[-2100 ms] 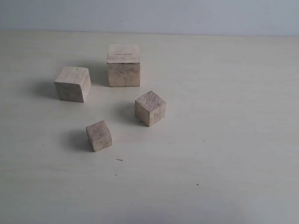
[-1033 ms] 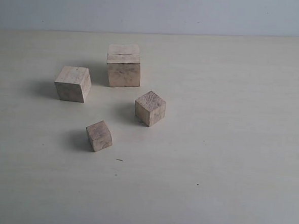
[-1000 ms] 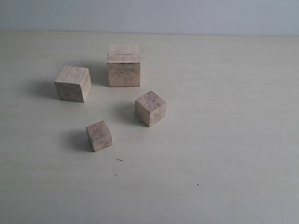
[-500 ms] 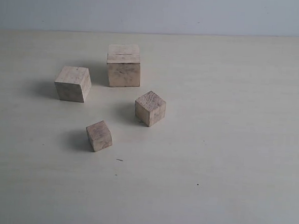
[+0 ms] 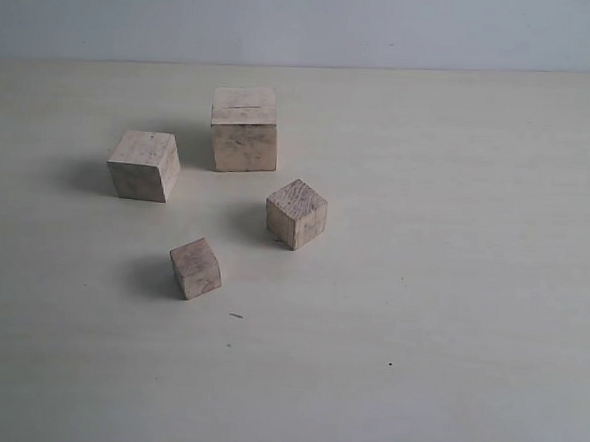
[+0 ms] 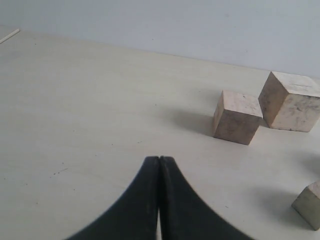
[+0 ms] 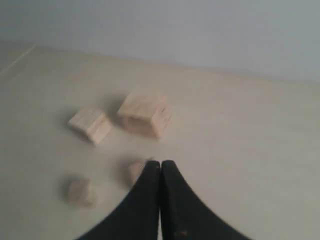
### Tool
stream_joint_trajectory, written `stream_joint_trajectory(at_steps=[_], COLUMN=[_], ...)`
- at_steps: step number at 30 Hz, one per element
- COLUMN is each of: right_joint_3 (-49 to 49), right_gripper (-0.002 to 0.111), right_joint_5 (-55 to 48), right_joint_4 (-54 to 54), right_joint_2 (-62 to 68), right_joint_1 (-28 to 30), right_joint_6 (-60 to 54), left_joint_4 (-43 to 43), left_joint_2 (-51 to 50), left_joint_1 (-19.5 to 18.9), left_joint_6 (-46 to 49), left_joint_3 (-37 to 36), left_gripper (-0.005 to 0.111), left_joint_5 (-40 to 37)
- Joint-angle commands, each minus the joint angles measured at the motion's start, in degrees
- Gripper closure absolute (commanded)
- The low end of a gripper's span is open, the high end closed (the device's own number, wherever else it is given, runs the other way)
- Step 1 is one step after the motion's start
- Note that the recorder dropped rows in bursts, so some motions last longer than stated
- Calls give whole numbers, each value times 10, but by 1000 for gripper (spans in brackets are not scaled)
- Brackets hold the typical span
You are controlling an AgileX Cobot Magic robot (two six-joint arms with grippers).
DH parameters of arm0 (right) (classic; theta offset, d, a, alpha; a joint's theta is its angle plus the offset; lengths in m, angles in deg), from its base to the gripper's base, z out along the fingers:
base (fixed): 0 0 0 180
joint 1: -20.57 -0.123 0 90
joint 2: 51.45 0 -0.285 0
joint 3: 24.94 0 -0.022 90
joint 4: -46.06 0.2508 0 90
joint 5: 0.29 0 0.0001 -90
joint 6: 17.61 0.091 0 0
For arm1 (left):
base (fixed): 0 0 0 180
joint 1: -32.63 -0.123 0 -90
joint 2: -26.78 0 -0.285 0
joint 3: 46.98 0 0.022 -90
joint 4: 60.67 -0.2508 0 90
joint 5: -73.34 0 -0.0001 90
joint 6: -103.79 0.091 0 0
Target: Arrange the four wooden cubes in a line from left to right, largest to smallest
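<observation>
Exterior view: all four cubes sit loose on the table [image 5: 454, 241], none touching, not in a row. The largest cube [image 5: 244, 130] is farthest back, with a slit line across its top; the second cube [image 5: 143, 166] is left of it and a bit nearer; the third cube [image 5: 296, 213] is on the right of the group, turned corner-on; the smallest cube [image 5: 196, 268] is nearest the camera, also skewed. This is the only view that gives the full layout sharp; neither arm is in it, the grippers show only in the wrist cameras.

Left wrist view: left gripper [image 6: 159, 160] has its jaws pressed flat together with nothing between them; bare table ahead of it, cubes well apart from the tips. The picture is sharp; second cube [image 6: 237, 117] just beside largest cube [image 6: 291, 101], slit visible here too; a cropped cube [image 6: 309, 205] sits at the frame edge, can't tell which one it is.

Right wrist view: right gripper [image 7: 160, 163] is likewise closed tight, gripping nothing; the picture is blurred. All four cubes are in frame: largest cube [image 7: 144, 113], second cube [image 7: 90, 124], smallest cube [image 7: 81, 192]; third cube [image 7: 134, 171] partly hidden behind the finger edge.
</observation>
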Motion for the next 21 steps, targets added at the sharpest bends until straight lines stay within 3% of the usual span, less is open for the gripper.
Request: stream_joint_trajectory(at_steps=[1,10,12,15,18,21], right_joint_3=[-18,-18,-18,-30,-62,-115], right_gripper=[108,108,108,108,108,108], right_joint_5=[-94,-9,-11,-32,-20,30], right_joint_4=[78,215,258,309,274,131], right_joint_2=[118,239,256,281,305,333], right_joint_1=[-10,-10,-10,-28,-74,-130], right_joint_6=[4,24,-5,-132,-109,4], left_joint_4=[3,3,3,3,3,3], left_joint_2=[4,4,4,4,4,4], left_joint_1=[-1,-1,-1,-1,-1,-1], left_joint_6=[2,2,2,2,2,2], left_joint_3=[-2,-2,-2,-2,-2,-2], left_gripper=[107,107,107,107,107,107], left_joint_5=[4,4,4,4,4,4])
